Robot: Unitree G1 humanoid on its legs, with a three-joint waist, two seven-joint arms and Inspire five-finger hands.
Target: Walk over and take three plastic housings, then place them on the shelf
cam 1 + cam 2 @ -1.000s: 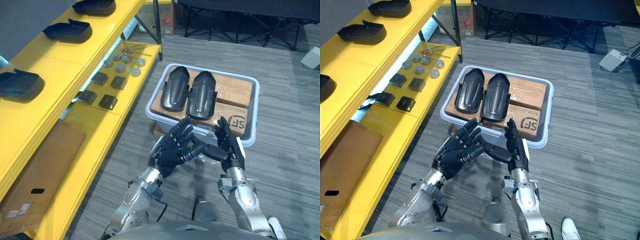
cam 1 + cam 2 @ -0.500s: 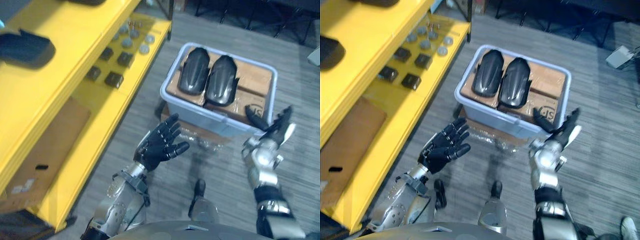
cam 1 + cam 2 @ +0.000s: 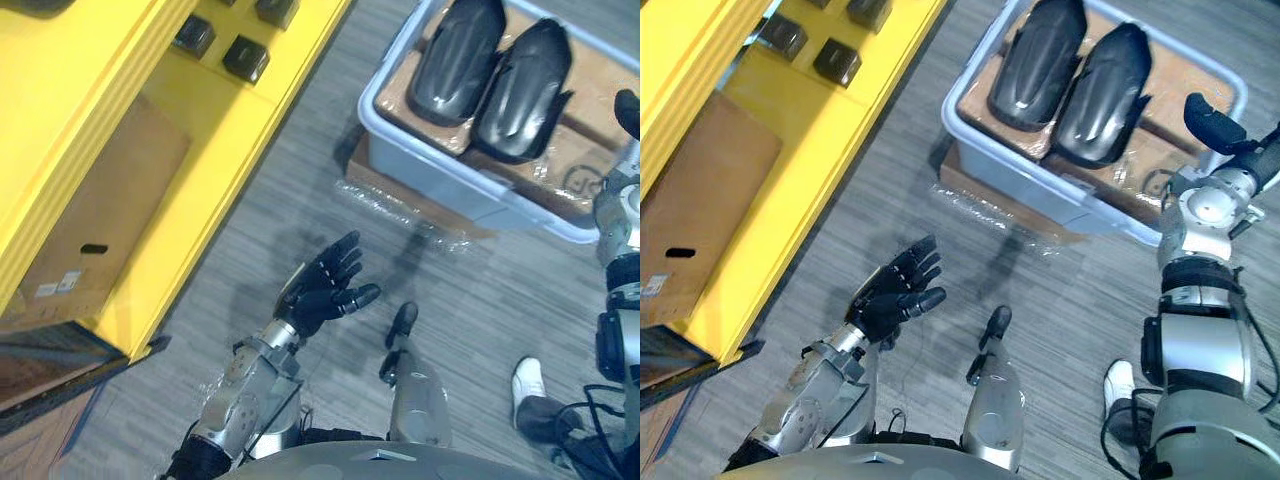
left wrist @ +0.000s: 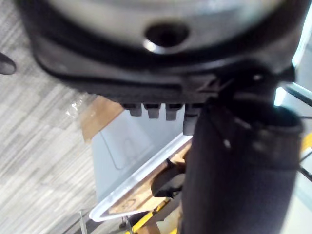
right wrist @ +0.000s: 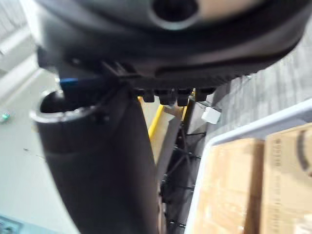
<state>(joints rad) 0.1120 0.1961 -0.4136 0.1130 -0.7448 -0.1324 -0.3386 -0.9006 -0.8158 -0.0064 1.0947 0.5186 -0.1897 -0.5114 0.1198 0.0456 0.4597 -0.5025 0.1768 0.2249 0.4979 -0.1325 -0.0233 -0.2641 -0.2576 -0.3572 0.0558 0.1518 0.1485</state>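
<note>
Two black plastic housings (image 3: 462, 55) (image 3: 524, 90) lie side by side on cardboard inside a pale blue bin (image 3: 970, 120) on the floor. My left hand (image 3: 322, 292) hovers over the grey floor short of the bin, fingers spread and straight, holding nothing. My right hand (image 3: 1212, 120) is raised over the bin's right end, thumb stretched out, also holding nothing. The left wrist view looks past straight fingers to the bin (image 4: 126, 146). The right wrist view shows the bin's rim (image 5: 253, 127) and the cardboard inside it.
The yellow shelf (image 3: 215, 140) runs along the left, with small black blocks (image 3: 246, 59) and a flat cardboard sheet (image 3: 95, 225) on its lower level. The bin rests on a cardboard box with crinkled plastic wrap (image 3: 400, 200). A person's white shoe (image 3: 526, 381) stands at the lower right.
The camera has tipped down and moved closer. My hands, touching in front of the bin a second ago, have parted: the right one swung out to the bin's right end, the left one stayed low.
</note>
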